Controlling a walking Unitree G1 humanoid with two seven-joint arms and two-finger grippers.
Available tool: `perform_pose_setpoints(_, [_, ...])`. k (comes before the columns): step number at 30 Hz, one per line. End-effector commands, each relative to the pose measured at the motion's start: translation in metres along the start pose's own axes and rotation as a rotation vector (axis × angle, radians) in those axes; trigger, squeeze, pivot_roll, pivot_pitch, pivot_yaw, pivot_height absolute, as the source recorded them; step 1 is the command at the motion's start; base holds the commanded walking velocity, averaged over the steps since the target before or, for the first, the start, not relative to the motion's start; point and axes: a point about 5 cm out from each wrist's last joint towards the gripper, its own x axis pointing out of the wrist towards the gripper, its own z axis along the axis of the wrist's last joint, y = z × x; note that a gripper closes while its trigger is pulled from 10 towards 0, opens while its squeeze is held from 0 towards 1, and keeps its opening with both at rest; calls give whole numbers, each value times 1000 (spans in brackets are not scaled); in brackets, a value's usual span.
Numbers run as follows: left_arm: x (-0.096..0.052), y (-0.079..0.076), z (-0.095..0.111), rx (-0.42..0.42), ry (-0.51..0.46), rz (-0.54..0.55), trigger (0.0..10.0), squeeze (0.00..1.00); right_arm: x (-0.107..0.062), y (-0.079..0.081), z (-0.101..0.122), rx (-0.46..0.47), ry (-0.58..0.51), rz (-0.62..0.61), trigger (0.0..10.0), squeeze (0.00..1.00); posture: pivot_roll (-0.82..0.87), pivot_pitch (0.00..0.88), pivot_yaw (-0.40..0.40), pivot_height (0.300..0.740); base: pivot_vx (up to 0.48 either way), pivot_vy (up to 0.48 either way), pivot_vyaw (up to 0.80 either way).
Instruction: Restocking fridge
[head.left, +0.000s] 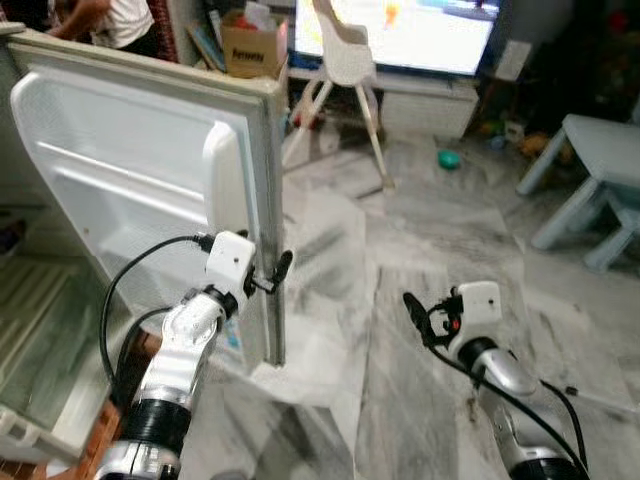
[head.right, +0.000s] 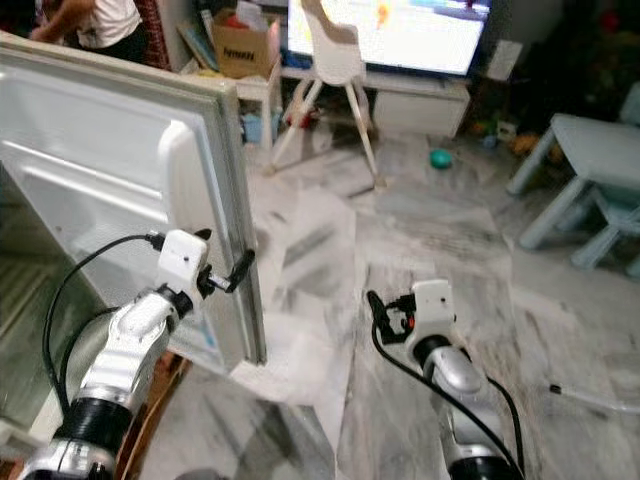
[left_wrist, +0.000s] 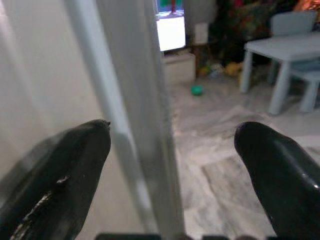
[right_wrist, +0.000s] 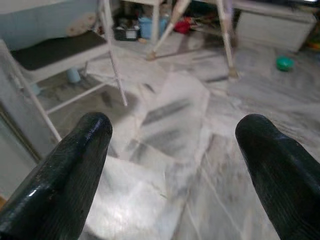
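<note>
**Door edge between the fingers, fridge open**

Already swung wide, the fridge door (head.left: 150, 180) takes up the left half of the left eye view, its white inner liner and moulded shelves facing the camera, its free edge running down the middle left of the frame. The left gripper (head.left: 268, 272) sits at that edge: in the wrist view its two fingers (left_wrist: 60, 175) stand spread, one on each side of the grey door rim, not pressed to it as far as I can tell.

Handling, as a judgement: the door is a stiff, hinged slab, fairly heavy, smooth-painted and likely slippery (so a pinch could slide). Best hold is the thick free edge, far from the hinge, pushing with a finger flat.

The right gripper (head.left: 425, 315) hangs at lower right over the marble floor (head.left: 420, 220), fingers wide, empty.

A white chair (head.left: 345, 60) stands at upper centre; a pale blue table (head.left: 600, 150) at far right.
</note>
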Motion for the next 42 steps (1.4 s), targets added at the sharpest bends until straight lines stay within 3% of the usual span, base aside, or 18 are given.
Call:
perform_pose_setpoints(1, [4,13,-1,4,32,51,10000,0,2,-3,6,-15,-20,-7,10000,0,5,0,-90,740,480,0,0])
perform_pose_setpoints(5, [13,13,3,11,21,41,10000,0,1,-5,4,-19,-19,-20,10000,0,4,0,-86,740,480,0,0])
perform_pose_setpoints(12, [15,12,4,13,2,33,10000,0,2,-3,4,-21,-23,-23,10000,0,5,0,-83,740,480,0,0])
perform_pose_setpoints(20, [-13,16,-13,7,30,71,10000,0,4,-7,8,-27,-46,-55,10000,0,22,0,-71,740,480,0,0])
perform_pose_setpoints(30, [-47,8,-16,-12,43,116,10000,0,9,-11,29,-50,-141,-93,10000,0,30,0,-71,740,480,0,-800])
perform_pose_setpoints(36, [-55,11,-21,-40,66,145,10000,0,10,-15,37,-67,-182,-146,10000,0,23,0,-73,740,480,0,-800])
perform_pose_setpoints(42, [-52,9,-18,-50,64,152,10000,0,11,-7,37,-36,-198,-123,10000,0,19,0,-71,740,480,0,-800])
